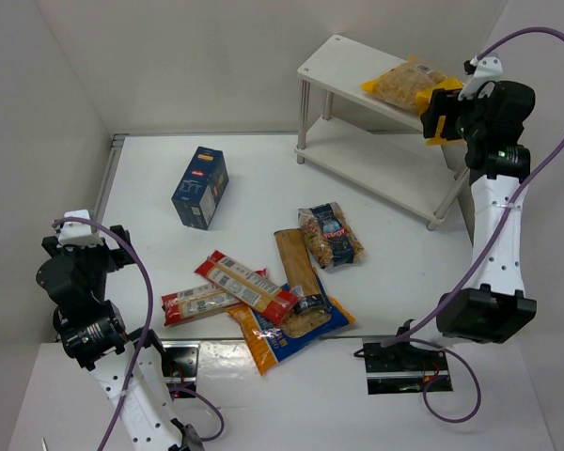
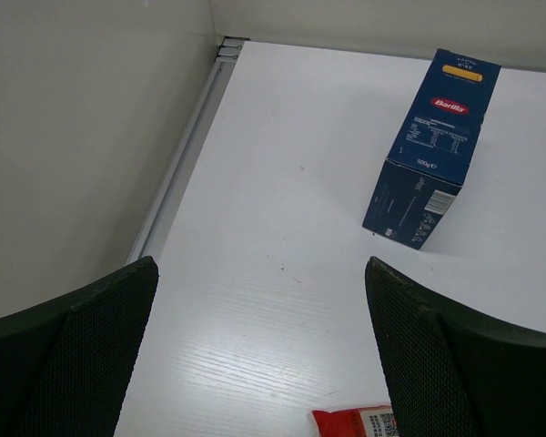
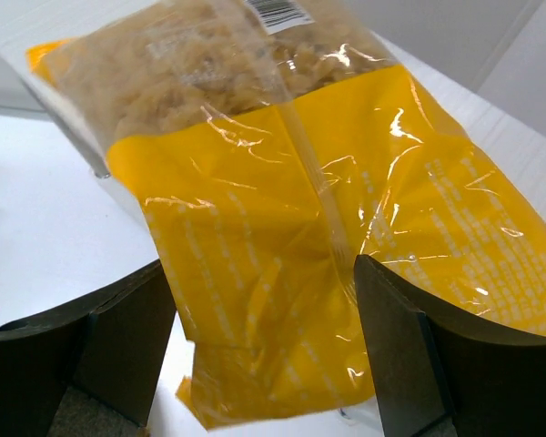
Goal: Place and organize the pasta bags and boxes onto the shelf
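While the yellow bag [image 1: 409, 85] [image 3: 300, 228] lies on the top tier of the shelf [image 1: 343, 66], toward that tier's right end, the right gripper [image 1: 439, 115] [image 3: 259, 273] stands released, jaws wide, one finger on each side of the bag's near end. One corner of the bag reaches the tier's front edge. Bare white board shows on the tier's left half. The left gripper [image 2: 259, 273], spread and grasping nothing, hangs near the left edge of the table [image 1: 254, 169], well apart from the blue carton [image 1: 199, 188].
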Controlling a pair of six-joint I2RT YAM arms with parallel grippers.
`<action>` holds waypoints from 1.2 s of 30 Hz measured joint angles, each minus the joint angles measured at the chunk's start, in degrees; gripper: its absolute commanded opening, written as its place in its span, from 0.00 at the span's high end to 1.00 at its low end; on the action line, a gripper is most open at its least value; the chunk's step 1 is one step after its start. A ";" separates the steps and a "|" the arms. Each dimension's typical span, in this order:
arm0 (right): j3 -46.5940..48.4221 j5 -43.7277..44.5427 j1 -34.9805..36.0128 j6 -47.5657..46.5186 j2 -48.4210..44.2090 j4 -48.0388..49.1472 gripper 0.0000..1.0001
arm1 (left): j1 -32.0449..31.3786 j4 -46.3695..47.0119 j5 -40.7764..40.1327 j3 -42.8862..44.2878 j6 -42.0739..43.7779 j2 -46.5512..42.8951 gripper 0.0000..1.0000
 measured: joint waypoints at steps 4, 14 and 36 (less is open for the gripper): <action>-2.16 -0.70 0.24 -0.81 -2.47 -0.81 0.17 | 0.00 0.00 0.00 0.00 0.02 0.00 0.00; -1.97 1.33 0.55 -2.19 -1.51 -0.92 0.59 | -0.02 0.00 0.00 0.00 0.02 0.00 0.00; 2.49 6.27 0.48 2.67 4.46 1.49 1.00 | 0.00 0.00 0.09 0.00 0.02 0.00 0.00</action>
